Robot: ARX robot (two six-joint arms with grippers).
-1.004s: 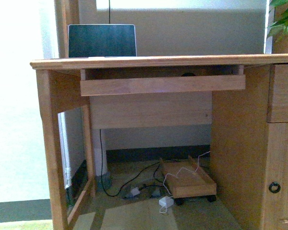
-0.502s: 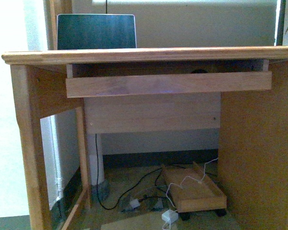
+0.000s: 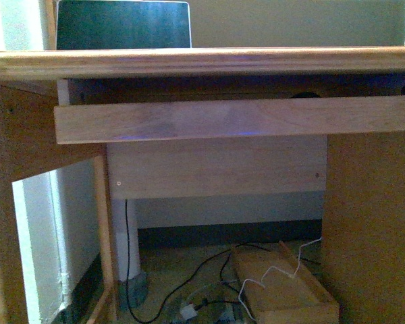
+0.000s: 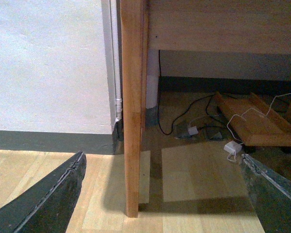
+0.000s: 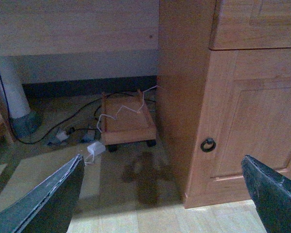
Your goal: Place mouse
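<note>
A small dark rounded top (image 3: 304, 94) peeks over the front board of the pull-out tray (image 3: 236, 119) under the desk top (image 3: 202, 62). It looks like the mouse, and most of it is hidden. Neither arm shows in the front view. My left gripper (image 4: 165, 194) is open and empty, low over the floor in front of the desk's left leg (image 4: 133, 107). My right gripper (image 5: 162, 194) is open and empty too, facing the floor beside the desk's cabinet door (image 5: 252, 121).
A laptop (image 3: 123, 24) stands open on the desk at the back left. Under the desk lie a wheeled wooden stand (image 3: 283, 287), black and white cables (image 4: 184, 121) and a white adapter (image 5: 95, 148). The cabinet door has a ring pull (image 5: 208, 144).
The front view has closed in on the desk: the tray and desk top now fill the frame, and the dark rounded top has shifted right in the picture.
</note>
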